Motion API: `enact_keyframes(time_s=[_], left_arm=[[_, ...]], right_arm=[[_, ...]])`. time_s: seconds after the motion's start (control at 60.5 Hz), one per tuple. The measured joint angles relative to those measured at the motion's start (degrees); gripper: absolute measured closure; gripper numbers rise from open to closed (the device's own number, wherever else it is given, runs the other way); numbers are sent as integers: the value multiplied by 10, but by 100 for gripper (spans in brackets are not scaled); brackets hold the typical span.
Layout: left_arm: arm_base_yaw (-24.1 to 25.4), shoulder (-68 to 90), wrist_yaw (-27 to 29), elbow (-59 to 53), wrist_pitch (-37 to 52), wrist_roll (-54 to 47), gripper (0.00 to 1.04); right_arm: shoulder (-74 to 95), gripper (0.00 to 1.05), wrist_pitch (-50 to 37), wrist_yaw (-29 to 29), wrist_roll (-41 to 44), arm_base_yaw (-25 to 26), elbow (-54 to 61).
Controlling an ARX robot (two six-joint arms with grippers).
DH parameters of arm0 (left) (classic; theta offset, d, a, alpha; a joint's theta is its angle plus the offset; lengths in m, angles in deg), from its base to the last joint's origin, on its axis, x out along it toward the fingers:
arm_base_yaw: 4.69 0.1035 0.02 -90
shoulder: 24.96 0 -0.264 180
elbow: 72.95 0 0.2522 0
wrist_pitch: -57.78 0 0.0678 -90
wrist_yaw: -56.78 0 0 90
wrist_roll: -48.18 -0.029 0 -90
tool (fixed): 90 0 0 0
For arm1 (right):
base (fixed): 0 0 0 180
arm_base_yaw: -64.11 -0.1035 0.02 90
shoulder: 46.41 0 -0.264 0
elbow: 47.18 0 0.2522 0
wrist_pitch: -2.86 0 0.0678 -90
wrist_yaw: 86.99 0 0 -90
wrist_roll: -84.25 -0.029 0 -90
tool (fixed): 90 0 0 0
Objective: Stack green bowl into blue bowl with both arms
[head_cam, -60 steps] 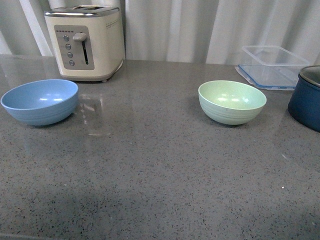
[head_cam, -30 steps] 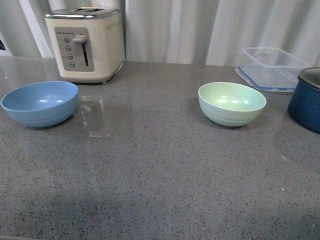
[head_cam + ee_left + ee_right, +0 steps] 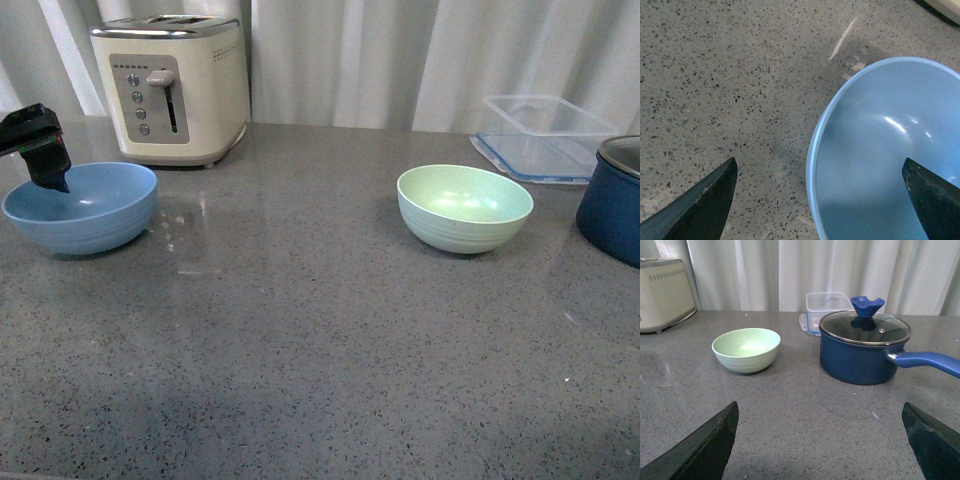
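Left arm (image 3: pixel 36 143) newly over blue bowl (image 3: pixel 88 212), mostly cut off

toaster (image 3: pixel 170 88) behind left bowl (image 3: pixel 85 205) | right bowl (image 3: pixel 465 207) left of pot (image 3: pixel 612 210) | container (image 3: pixel 545 135) behind pot

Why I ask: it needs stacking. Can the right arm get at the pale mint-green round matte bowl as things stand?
Probably yes. The pale mint-green round bowl sits on bare grey speckled countertop ahead of the open right gripper, nothing between them; the dark navy lidded pot stands apart beside it.
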Motion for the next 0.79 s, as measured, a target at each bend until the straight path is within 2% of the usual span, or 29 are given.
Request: enact_keyframes(time_s=[0.066, 0.099, 0.529, 0.645, 0.678, 0.793], left_arm=[[-3, 9, 2, 7, -4, 2, 7], [-5, 15, 4, 10, -7, 2, 11], [-23, 29, 12, 23, -24, 15, 79], [-29, 17, -10, 23, -35, 24, 98], [-32, 10, -17, 22, -40, 25, 102], [-50, -19, -27, 22, -52, 32, 101]], right_arm=[[0, 10, 0, 0, 0, 0, 0], [0, 10, 0, 0, 0, 0, 0], [0, 10, 0, 0, 0, 0, 0], [0, 10, 0, 0, 0, 0, 0], [0, 10, 0, 0, 0, 0, 0], [0, 10, 0, 0, 0, 0, 0]])
